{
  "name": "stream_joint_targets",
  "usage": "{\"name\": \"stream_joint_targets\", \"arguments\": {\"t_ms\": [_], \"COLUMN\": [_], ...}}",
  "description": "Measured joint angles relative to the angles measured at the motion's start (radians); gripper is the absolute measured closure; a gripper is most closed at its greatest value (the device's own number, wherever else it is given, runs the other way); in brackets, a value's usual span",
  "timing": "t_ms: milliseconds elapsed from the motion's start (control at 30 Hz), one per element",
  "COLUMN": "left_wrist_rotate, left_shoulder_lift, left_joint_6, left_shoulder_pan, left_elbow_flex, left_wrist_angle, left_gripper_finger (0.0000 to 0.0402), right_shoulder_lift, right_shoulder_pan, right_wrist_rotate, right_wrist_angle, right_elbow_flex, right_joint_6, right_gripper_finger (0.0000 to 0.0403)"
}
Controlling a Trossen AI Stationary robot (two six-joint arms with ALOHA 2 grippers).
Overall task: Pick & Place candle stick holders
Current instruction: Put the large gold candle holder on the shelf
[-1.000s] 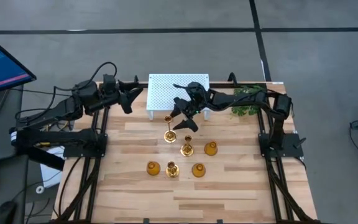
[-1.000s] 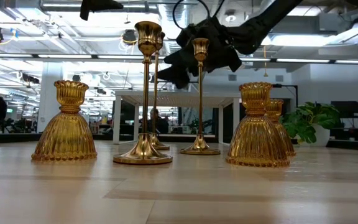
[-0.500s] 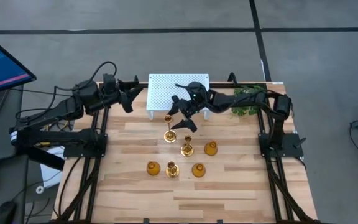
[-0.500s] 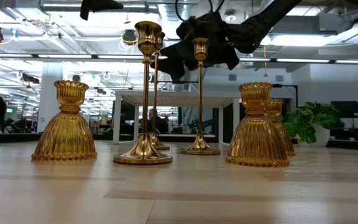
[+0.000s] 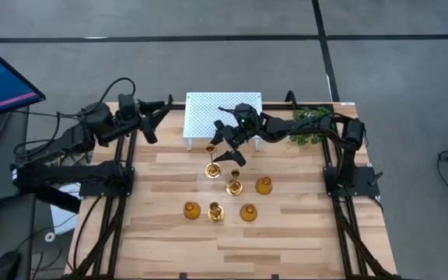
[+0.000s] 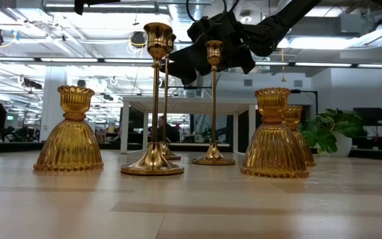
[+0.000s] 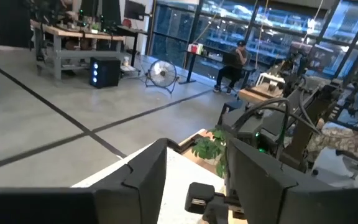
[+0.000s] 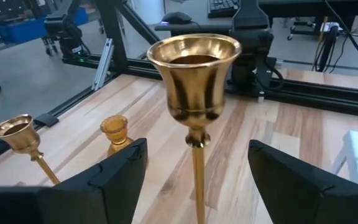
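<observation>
Six gold holders stand on the wooden table. The three slim sticks are the far one, the middle one and the near one. The three bulbous ones are at the right, near left and near right. My right gripper is open around the far stick. In the right wrist view its cup rises between the two fingers, which stand on either side of the stem and clear of it. My left gripper is open and empty above the table's far left corner.
A white perforated stand sits at the far edge just behind my right gripper. A green plant lies at the far right. In the low view the near stick and two bulbous holders stand in front.
My left gripper has drawn back toward the table's left edge, staying open. My right gripper has shifted a little toward the table's left, closing in on the far stick's top, and has stayed open. The holders have not moved.
</observation>
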Motion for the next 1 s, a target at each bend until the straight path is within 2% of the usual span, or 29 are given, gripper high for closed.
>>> {"name": "stream_joint_targets", "arguments": {"t_ms": [200, 500, 867, 1000], "left_wrist_rotate": [-0.001, -0.007, -0.008, -0.007], "left_shoulder_lift": [-0.019, -0.029, -0.037, -0.035], "left_joint_6": [0.000, 0.019, 0.045, 0.045], "left_shoulder_pan": [0.000, 0.000, 0.000, 0.000], "left_elbow_flex": [-0.015, -0.050, -0.055, -0.063], "left_wrist_angle": [0.005, -0.006, -0.031, -0.034], "left_gripper_finger": [0.0256, 0.0271, 0.0302, 0.0311], "right_shoulder_lift": [0.001, 0.116, 0.110, 0.104], "right_shoulder_pan": [0.000, 0.005, -0.020, -0.021], "right_wrist_rotate": [0.001, -0.038, -0.068, -0.078], "right_wrist_angle": [0.027, 0.109, 0.096, 0.100], "right_elbow_flex": [0.000, 0.026, 0.028, 0.027], "right_joint_6": [-0.001, 0.079, 0.090, 0.090], "right_gripper_finger": [0.0146, 0.0178, 0.0210, 0.0232]}}
